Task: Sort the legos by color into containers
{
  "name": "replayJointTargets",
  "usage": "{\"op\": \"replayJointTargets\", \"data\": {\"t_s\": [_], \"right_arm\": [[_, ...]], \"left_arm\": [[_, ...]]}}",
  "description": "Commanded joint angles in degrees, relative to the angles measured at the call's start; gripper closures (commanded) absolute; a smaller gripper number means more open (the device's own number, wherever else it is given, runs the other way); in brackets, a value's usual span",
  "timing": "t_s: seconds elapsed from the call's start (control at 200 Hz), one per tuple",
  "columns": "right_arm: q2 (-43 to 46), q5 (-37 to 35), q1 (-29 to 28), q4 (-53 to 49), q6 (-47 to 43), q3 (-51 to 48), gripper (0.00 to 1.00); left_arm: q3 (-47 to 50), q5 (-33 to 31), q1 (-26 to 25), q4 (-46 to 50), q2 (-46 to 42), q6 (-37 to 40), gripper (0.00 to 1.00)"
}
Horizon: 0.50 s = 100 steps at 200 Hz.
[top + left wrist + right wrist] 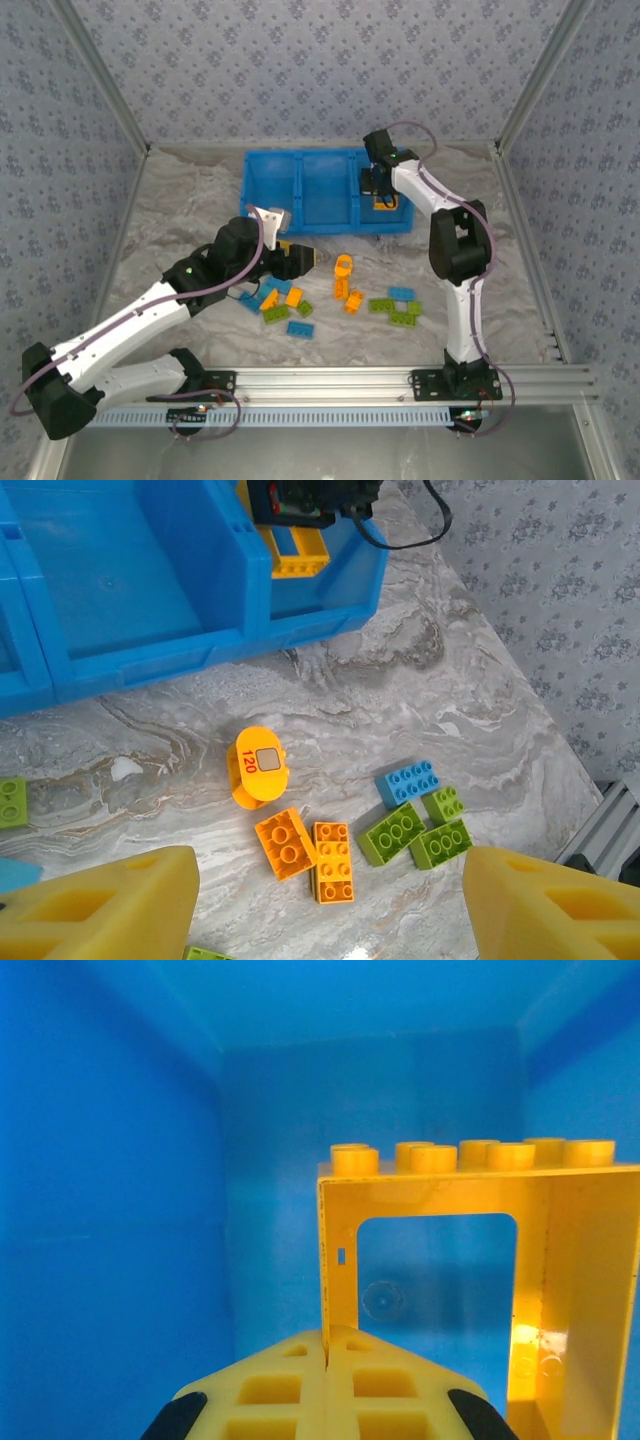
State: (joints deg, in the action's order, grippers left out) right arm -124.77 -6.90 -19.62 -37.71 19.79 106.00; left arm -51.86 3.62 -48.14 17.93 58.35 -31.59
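Observation:
My right gripper [378, 195] is down inside the right compartment of the blue bin [246, 190]. It is shut on the left upright of an open yellow frame [470, 1185], and the jaws [327, 1338] pinch its thin edge. My left gripper [305, 258] hangs open above loose legos, its yellow fingers [100, 900] spread wide with nothing between them. Below it lie a rounded orange piece marked 120 [260, 765], two orange bricks [333, 862], three green bricks [395, 832] and a light blue one [410, 782]. More blue, orange and green bricks [282, 302] lie under the left arm.
The bin stands at the back of the marbled table [190, 210], its two dividers making three compartments. An aluminium rail [330, 380] runs along the near edge and frame posts [525, 250] bound the right side. Patterned walls close the cell.

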Motion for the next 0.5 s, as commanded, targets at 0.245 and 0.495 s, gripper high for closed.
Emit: {"op": "replayJointTargets", "data": {"t_s": [0.245, 0.495], "right_arm": [[3.64, -1.02, 0.69, 0.14, 1.13, -0.30, 0.71], [16.85, -6.05, -0.55, 0.64, 2.44, -4.03, 0.68]], "left_arm": [[1.01, -4.11, -0.73, 3.21, -1.90, -1.56, 0.30], [1.22, -14.86, 0.03, 14.33, -2.03, -9.60, 0.29]]}}
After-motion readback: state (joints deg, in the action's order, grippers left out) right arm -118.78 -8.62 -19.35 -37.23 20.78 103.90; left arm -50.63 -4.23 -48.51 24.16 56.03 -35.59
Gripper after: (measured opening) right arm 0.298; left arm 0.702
